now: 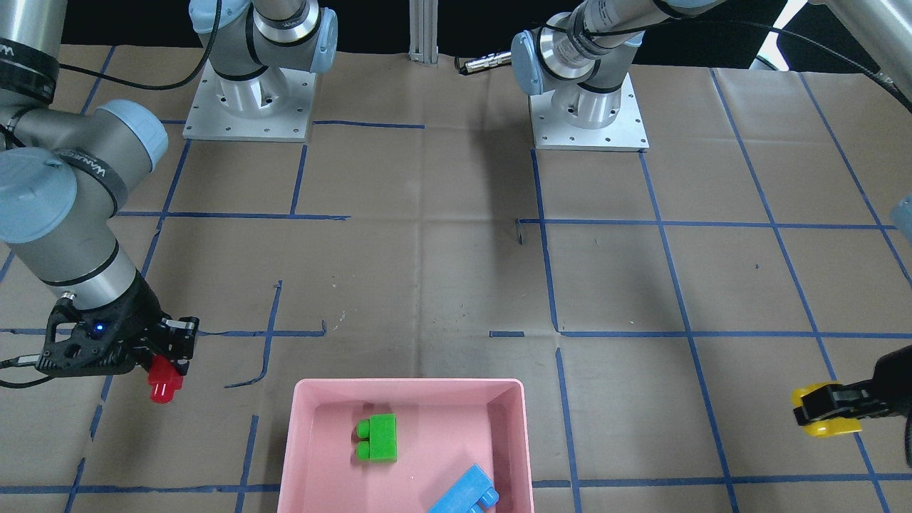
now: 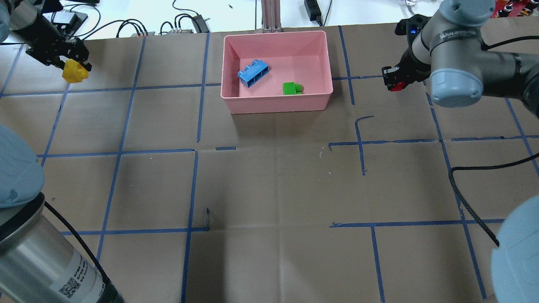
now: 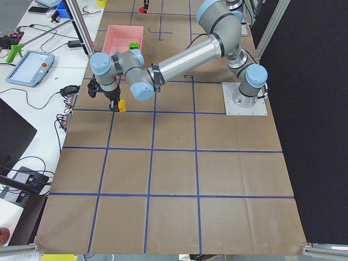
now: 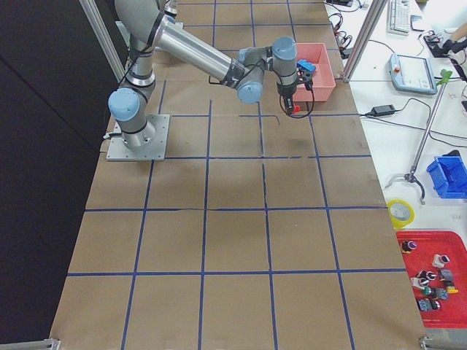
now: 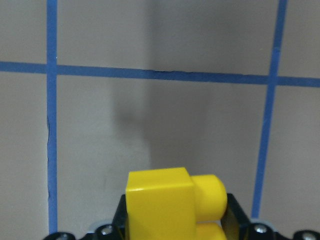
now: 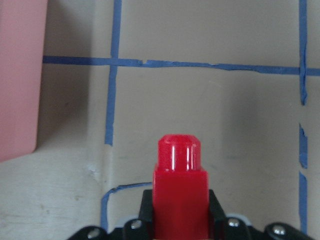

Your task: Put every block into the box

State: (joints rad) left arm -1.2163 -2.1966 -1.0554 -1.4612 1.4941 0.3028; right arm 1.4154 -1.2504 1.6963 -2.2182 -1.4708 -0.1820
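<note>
Overhead exterior: left gripper (image 2: 72,67) clamps the yellow block (image 2: 75,72) at ten o'clock; right gripper (image 2: 393,80) clamps the red block (image 2: 397,87) at two. Blue block (image 2: 253,72) and green block (image 2: 291,88) lie in the box (image 2: 278,104). Arm-band lettering is unreadable.

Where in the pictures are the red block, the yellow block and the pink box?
red block (image 6: 180,200): right wrist view, on its flat body below the stud.
yellow block (image 5: 157,210): left wrist view, on its square body.
pink box (image 1: 410,382): front-facing view, on the rim nearest the robot.

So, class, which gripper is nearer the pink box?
Right. The right gripper, holding the red block, hangs beside the box; the left gripper, holding the yellow block, is far off.
</note>
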